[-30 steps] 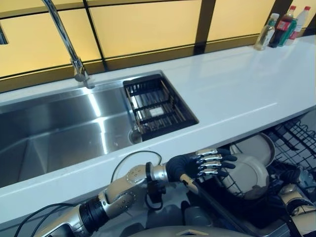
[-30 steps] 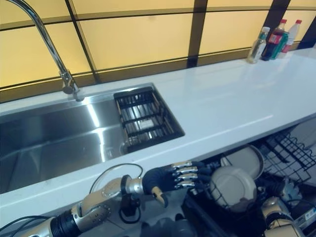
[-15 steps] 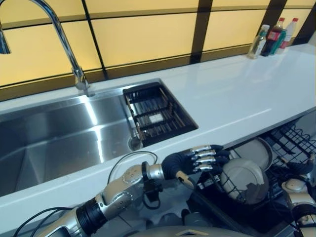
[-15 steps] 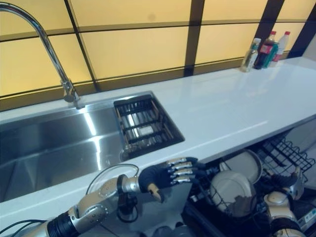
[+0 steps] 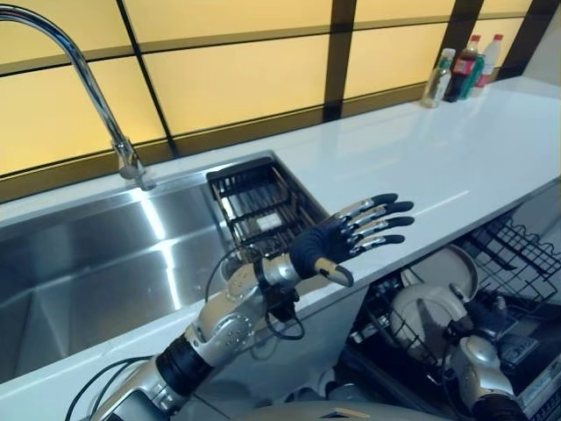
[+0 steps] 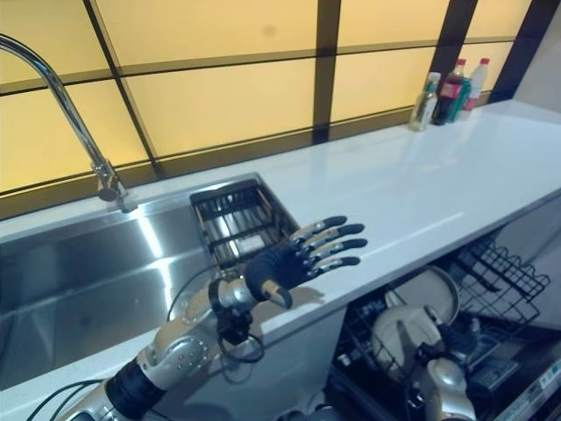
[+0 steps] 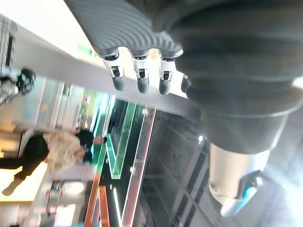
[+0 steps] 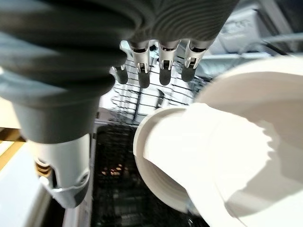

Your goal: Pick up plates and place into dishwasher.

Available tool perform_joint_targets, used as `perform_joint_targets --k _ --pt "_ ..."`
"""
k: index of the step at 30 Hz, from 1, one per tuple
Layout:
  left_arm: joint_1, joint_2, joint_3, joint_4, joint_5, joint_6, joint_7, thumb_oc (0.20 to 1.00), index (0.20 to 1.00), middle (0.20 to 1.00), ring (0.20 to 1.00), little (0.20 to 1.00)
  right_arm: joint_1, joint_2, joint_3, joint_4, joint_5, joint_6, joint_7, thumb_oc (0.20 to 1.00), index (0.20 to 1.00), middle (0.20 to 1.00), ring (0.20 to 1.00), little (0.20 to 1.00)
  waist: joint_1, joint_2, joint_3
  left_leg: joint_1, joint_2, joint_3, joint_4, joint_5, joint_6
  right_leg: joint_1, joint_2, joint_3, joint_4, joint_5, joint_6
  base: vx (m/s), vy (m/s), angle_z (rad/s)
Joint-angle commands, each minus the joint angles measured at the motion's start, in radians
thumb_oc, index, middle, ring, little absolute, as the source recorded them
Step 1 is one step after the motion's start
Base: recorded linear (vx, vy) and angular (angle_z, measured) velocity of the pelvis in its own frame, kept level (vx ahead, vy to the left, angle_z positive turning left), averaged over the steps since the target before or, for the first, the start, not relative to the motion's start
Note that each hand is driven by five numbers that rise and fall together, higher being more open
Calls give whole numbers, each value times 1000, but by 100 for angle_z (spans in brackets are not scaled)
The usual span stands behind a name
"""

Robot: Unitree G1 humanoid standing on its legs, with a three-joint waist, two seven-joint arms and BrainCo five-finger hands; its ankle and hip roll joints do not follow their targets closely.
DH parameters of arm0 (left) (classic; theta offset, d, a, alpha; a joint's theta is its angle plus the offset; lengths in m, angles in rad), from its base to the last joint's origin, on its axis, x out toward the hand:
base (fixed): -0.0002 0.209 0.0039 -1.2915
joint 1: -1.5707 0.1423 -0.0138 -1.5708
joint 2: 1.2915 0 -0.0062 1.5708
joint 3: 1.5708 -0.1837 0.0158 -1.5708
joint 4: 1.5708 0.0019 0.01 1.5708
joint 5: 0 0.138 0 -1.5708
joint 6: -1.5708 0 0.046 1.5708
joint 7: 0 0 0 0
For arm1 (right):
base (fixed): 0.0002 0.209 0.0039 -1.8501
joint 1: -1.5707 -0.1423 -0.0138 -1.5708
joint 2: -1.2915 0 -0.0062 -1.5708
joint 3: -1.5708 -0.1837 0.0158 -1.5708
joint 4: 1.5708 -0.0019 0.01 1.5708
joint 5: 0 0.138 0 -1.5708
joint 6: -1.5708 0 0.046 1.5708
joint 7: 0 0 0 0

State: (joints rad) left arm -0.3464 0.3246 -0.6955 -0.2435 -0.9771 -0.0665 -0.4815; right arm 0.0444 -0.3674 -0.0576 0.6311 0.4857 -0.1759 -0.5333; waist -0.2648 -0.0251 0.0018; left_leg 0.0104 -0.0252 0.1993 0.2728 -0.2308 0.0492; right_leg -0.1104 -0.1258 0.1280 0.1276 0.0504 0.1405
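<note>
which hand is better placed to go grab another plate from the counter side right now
Left. The left hand is raised open over the counter edge, while the right hand is low in the dishwasher rack beside the plates.

glossy white countertop [image 5: 421, 167], shiny steel sink [image 5: 79, 263], black wire rack [image 5: 517, 254]

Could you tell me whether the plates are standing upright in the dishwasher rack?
Yes: two white plates stand on edge in the dishwasher rack.
</note>
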Motion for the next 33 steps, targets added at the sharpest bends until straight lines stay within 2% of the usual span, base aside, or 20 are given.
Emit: perform_joint_targets --k 1,3,5,7,8,11,15,20,24,27,29,33 --pt "-103 -62 0 -10 -90 0 18 1000 1000 1000 1000 1000 -122 -52 -7 -16 39 -81 -4 1000 1000 1000 1000 1000 -28 23 19 76 19 20 -154 70 38 -26 77 19 61 50 1 -80 58 -16" --pt "-120 -94 -15 -4 -137 23 45 1000 1000 1000 1000 1000 -163 -66 12 -4 36 -70 6 1000 1000 1000 1000 1000 -22 15 22 67 -3 -27 -115 40 42 -38 85 49 77 61 5 -65 49 -19" --pt "-109 -110 -13 -5 -183 52 58 1000 1000 1000 1000 1000 -228 -95 43 4 46 -31 13 1000 1000 1000 1000 1000 8 11 30 58 -29 -114 -102 29 47 -34 96 95 69 54 -2 -66 28 -61" --pt "-104 -114 -12 -12 -225 88 44 1000 1000 1000 1000 1000 -249 -106 45 9 46 -25 12 1000 1000 1000 1000 1000 20 10 28 50 -39 -132 -115 41 48 -37 97 108 66 69 -2 -97 26 -124" --pt "-99 -119 -16 -17 -255 131 19 1000 1000 1000 1000 1000 -265 -110 46 15 41 -26 -2 1000 1000 1000 1000 1000 25 9 29 49 -44 -142 -127 46 51 -44 93 118 67 93 0 -113 33 -63" --pt "-85 -112 -55 -15 -290 137 17 1000 1000 1000 1000 1000 -295 -132 48 21 38 -4 6 1000 1000 1000 1000 1000 22 7 36 54 -41 -138 -142 45 49 -67 75 121 71 144 13 -109 30 10" --pt "-67 -115 -59 17 -347 139 40 1000 1000 1000 1000 1000 -312 -140 48 35 27 4 22 1000 1000 1000 1000 1000 25 3 46 60 -41 -137 -153 44 55 -76 71 127 70 157 17 -83 38 1" --pt "-4 -85 -48 69 -268 108 77 1000 1000 1000 1000 1000 -326 -172 40 67 35 30 47 1000 1000 1000 1000 1000 49 -10 63 40 -55 -158 -125 28 65 -79 65 139 69 169 13 -67 35 -4" --pt "47 -62 -45 112 -226 163 51 1000 1000 1000 1000 1000 -317 -174 34 76 44 32 41 1000 1000 1000 1000 1000 74 -19 72 28 -70 -178 -129 34 70 -77 49 126 52 199 11 -31 35 -5" --pt "78 -57 -46 159 -246 214 30 1000 1000 1000 1000 1000 -303 -170 41 56 46 36 36 1000 1000 1000 1000 1000 79 -25 80 31 -68 -176 -145 44 68 -89 35 109 47 237 15 -16 33 6" --pt "98 -53 -48 210 -246 224 22 1000 1000 1000 1000 1000 -303 -163 47 51 43 34 41 1000 1000 1000 1000 1000 81 -27 87 35 -64 -170 -154 48 66 -98 32 95 50 252 18 -3 15 3" --pt "158 -23 -39 275 -157 222 -6 1000 1000 1000 1000 1000 -299 -162 64 31 46 39 53 1000 1000 1000 1000 1000 105 -27 99 22 -56 -144 -138 53 70 -106 20 30 103 223 12 -40 9 -8"
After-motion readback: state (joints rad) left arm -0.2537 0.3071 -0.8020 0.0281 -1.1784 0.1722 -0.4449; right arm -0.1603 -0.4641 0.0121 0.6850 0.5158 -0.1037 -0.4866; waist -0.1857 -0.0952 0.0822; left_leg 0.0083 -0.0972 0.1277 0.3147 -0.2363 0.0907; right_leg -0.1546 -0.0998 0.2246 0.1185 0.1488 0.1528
